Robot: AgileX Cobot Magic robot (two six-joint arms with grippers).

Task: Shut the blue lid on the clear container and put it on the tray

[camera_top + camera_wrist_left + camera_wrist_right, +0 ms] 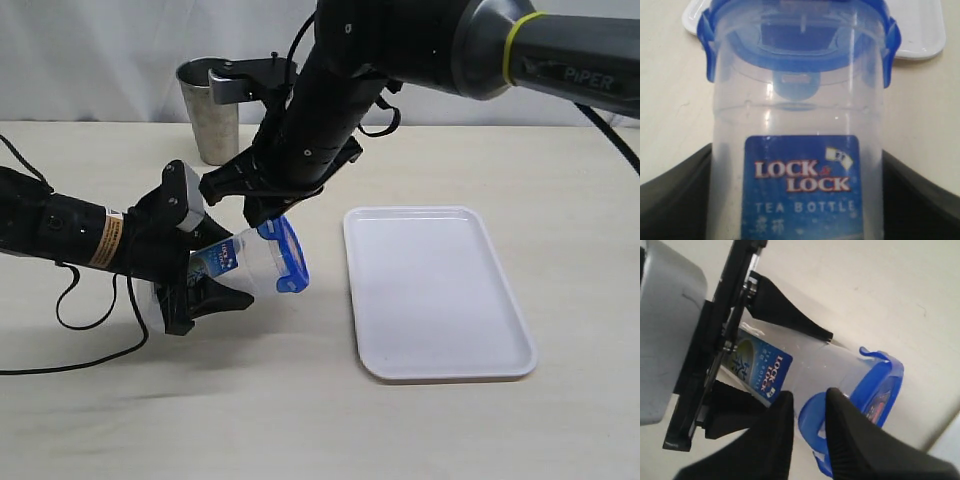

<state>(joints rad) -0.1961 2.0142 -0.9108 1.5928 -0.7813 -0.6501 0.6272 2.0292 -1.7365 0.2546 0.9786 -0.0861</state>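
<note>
Near tray [440, 340] and tumbler [207, 130], left jaws grip clear container [250, 270]; right jaws pinch lid [290, 257].

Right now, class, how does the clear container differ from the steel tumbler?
The clear container is see-through plastic with a blue lid; the steel tumbler is opaque metal, open-topped. The container lies tilted in the left hand; the tumbler stands upright. Both are tall, narrow vessels.

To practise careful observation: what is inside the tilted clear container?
The clear container looks empty; only the blue lid shows through its wall. Its label covers the lower part, and its base shows past the jaws.
</note>
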